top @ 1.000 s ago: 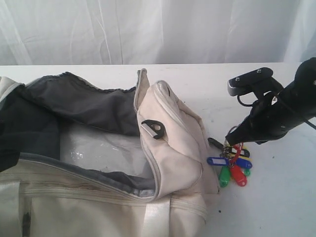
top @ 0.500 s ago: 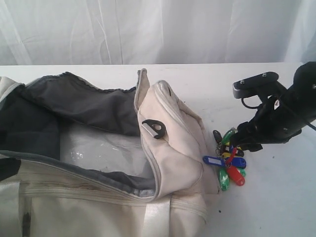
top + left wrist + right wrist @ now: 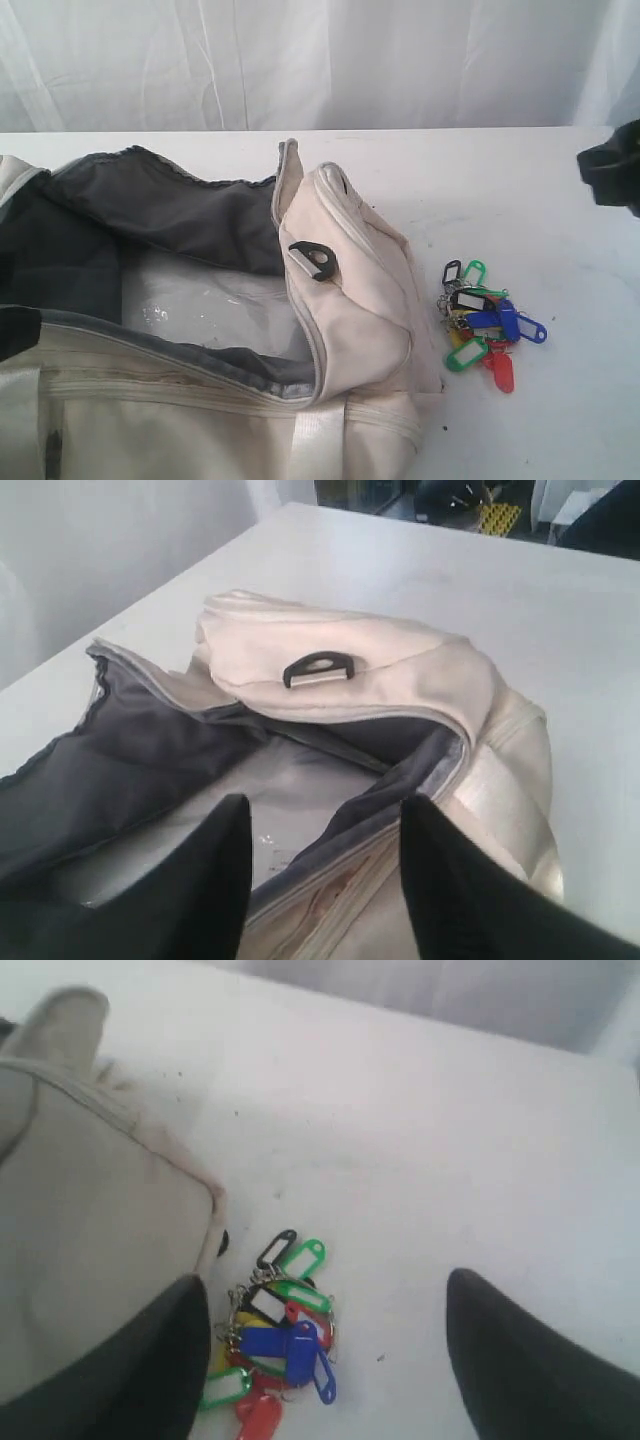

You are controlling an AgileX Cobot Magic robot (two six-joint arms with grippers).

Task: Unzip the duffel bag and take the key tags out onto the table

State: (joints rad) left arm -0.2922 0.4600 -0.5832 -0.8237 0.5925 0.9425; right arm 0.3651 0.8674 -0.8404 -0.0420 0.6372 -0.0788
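Note:
The cream duffel bag (image 3: 350,300) lies unzipped on the white table (image 3: 520,200), its dark grey lining (image 3: 170,215) showing. The key tags (image 3: 485,325) lie in a loose bunch on the table, just right of the bag's end. In the right wrist view my right gripper (image 3: 325,1280) is open and empty above the key tags (image 3: 280,1330), clear of them. In the exterior view only a dark part of the right arm (image 3: 610,170) shows at the right edge. My left gripper (image 3: 326,802) hangs open over the bag's zipper rim (image 3: 400,810), holding nothing.
A black D-ring (image 3: 313,258) sits on the bag's end panel, also seen as the D-ring (image 3: 318,669) in the left wrist view. A white curtain (image 3: 320,60) closes off the back. Bare tabletop (image 3: 450,1110) lies beyond the tags.
My right gripper opened and let go of the key tags, then drew back up and to the right edge. The tags now lie spread on the table. The left gripper has moved only slightly.

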